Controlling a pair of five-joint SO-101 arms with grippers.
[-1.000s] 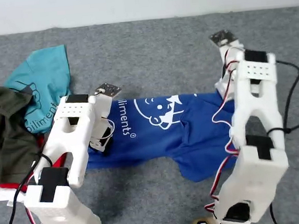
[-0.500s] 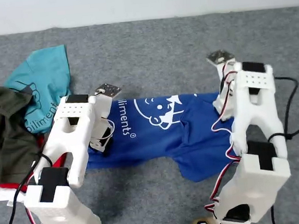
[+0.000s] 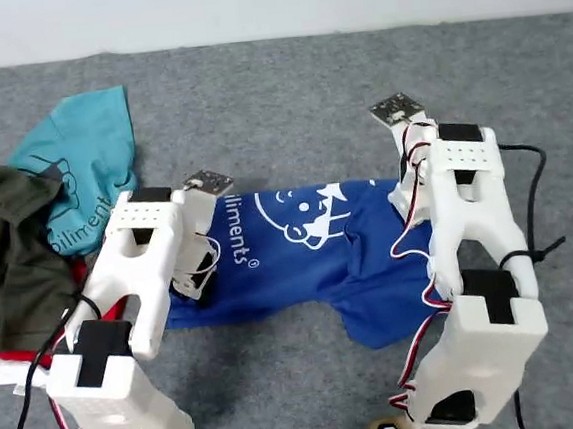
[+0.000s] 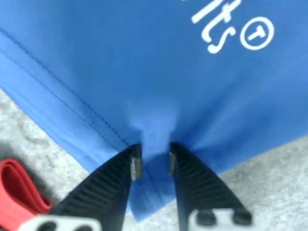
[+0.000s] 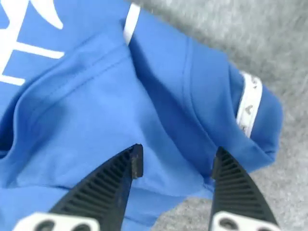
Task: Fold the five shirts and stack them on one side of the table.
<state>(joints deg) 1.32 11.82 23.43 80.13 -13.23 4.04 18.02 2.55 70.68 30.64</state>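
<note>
Over the last second we have watched the right arm (image 3: 465,221) swing in from the table's 3 o'clock edge toward the middle, while the left arm (image 3: 136,278) has nudged slightly the same way, drawing the cloth's edge with it. The blue shirt (image 3: 310,248) lies spread at the centre of the grey table (image 3: 286,94), its white print facing up. The left gripper (image 4: 150,163) is at the shirt's 9 o'clock end, and we see its fingers part open around a small fold of blue cloth near the stitched hem. The right gripper (image 5: 175,163) sits over the shirt's 3 o'clock end with its fingers spread wide, bunched cloth and a white neck band (image 5: 250,103) just beyond them. In the high view the arms' white bodies cover both ends of the shirt. At 9 to 10 o'clock we find a heap: a teal shirt (image 3: 86,157), a dark olive shirt (image 3: 3,249) overlapping it, and a red garment (image 4: 19,192) just beside the left gripper.
</note>
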